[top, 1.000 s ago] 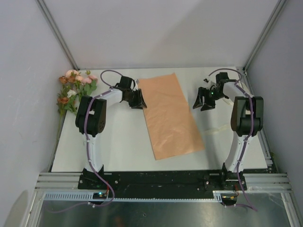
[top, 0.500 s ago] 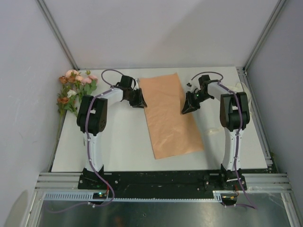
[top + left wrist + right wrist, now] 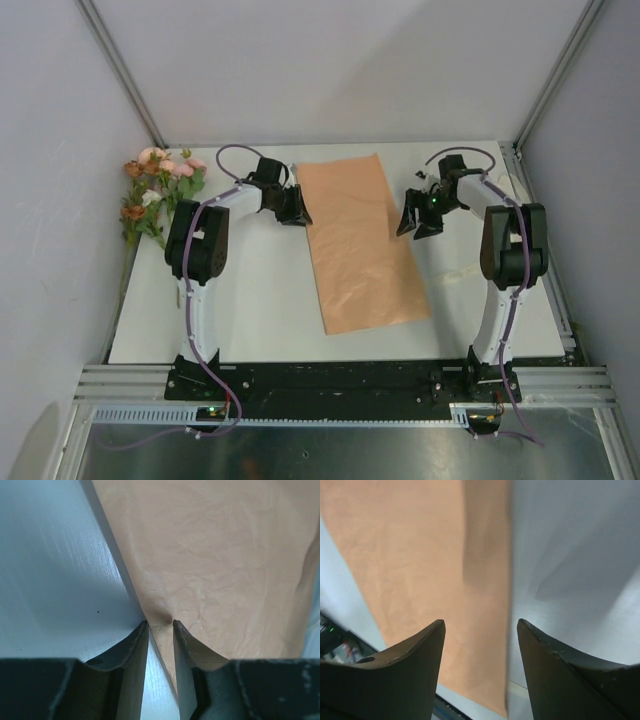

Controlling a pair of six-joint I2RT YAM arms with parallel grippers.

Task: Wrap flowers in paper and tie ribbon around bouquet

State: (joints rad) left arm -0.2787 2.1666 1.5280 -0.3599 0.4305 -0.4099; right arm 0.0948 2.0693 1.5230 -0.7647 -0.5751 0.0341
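Observation:
The peach-orange paper [image 3: 360,240] lies flat in the middle of the table, and no bouquet is formed. The flowers [image 3: 160,190] lie at the far left edge. My left gripper [image 3: 293,207] rests at the paper's left edge. In the left wrist view it [image 3: 160,622] is open by a narrow gap that straddles that edge, and the paper [image 3: 220,555] puckers slightly at the tips. My right gripper [image 3: 420,215] hovers just right of the paper. In the right wrist view it [image 3: 481,622] is open wide over the paper's [image 3: 420,555] right edge. A faint pale strip [image 3: 455,278], seemingly the ribbon, lies by the right arm.
White table [image 3: 250,300] enclosed by grey walls with metal corner posts [image 3: 120,70]. The arm bases sit on a black rail [image 3: 330,380] at the near edge. Bare table shows on both sides of the paper.
The right gripper swung in to the paper's right edge, then drew back to the right. The left gripper stayed at the paper's left edge and its gap narrowed slightly.

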